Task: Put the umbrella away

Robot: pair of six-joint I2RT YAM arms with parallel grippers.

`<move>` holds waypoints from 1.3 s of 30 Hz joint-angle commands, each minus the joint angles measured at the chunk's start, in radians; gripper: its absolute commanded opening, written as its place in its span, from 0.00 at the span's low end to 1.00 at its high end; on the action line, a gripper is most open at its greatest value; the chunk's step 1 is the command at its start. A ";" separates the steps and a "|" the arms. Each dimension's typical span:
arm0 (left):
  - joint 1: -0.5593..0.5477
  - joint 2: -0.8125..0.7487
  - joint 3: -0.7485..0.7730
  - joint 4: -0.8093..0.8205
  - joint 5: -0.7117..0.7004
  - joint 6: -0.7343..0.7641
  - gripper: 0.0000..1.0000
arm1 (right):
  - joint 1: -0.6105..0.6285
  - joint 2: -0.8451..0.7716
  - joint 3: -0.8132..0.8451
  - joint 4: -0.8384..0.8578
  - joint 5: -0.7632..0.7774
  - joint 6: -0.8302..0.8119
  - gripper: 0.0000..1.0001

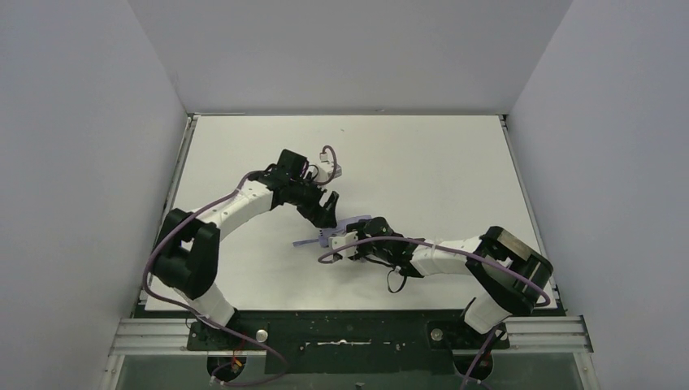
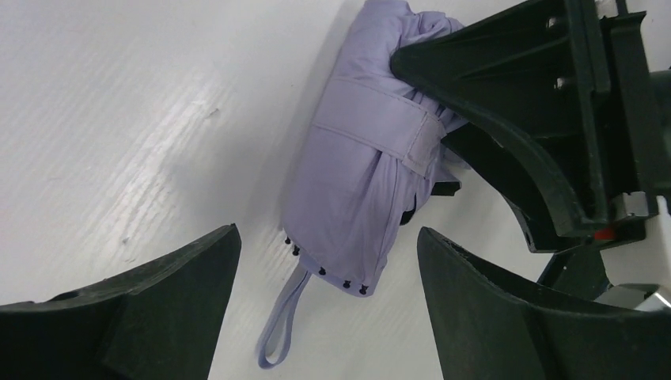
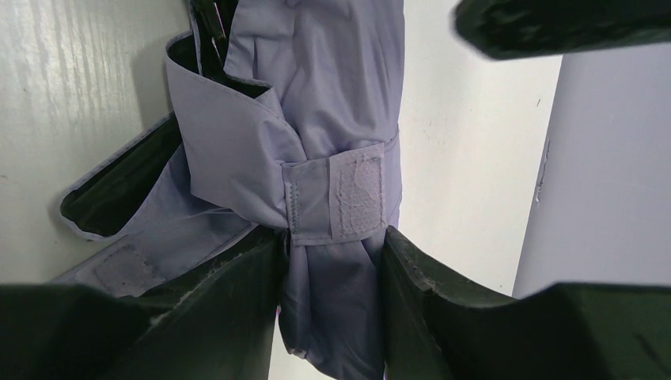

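Light, soft and likely slippery, the umbrella [image 2: 356, 158] is best held around its strapped middle, where the right claw [image 3: 332, 261] pinches it; the left claw [image 2: 328, 232] gapes empty.

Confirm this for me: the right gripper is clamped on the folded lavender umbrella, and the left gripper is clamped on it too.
Wrong about the left gripper: the left wrist view shows its jaws wide apart, gripping nothing, with the end of the umbrella untouched between them. The right gripper is indeed clamped on the folded lavender umbrella.
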 commanded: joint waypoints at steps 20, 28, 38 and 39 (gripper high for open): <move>-0.021 0.292 0.112 0.025 0.341 0.047 0.93 | 0.007 0.019 -0.036 -0.042 -0.012 0.018 0.08; -0.065 0.361 0.171 -0.096 0.318 0.106 0.63 | 0.008 0.025 -0.035 -0.013 -0.007 0.035 0.08; -0.083 0.367 0.210 -0.181 0.266 0.150 0.23 | 0.006 0.005 -0.037 0.001 0.019 0.064 0.24; -0.084 0.364 0.211 -0.187 0.255 0.152 0.18 | 0.006 -0.011 -0.036 -0.015 0.012 0.063 0.34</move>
